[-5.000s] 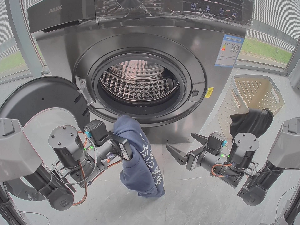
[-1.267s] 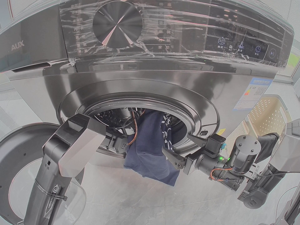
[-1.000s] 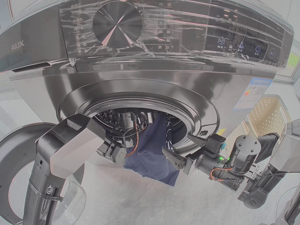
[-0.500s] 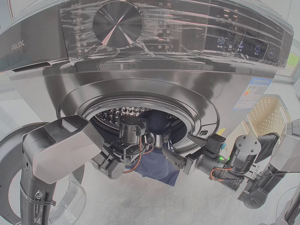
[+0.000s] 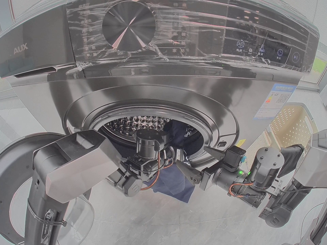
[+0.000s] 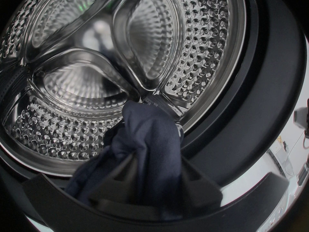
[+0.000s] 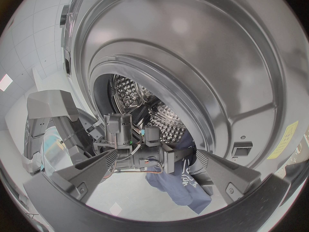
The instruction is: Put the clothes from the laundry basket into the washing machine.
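Gripping the navy garment at the washing machine mouth.
Head view: our left gripper clamps its bunched top at the rim, and the rest hangs lengthwise down outside. Our right gripper gapes just beside. Left wrist view: we see a crumpled knot pointing toward the drum. Right wrist view: white print shows on the hanging tail.
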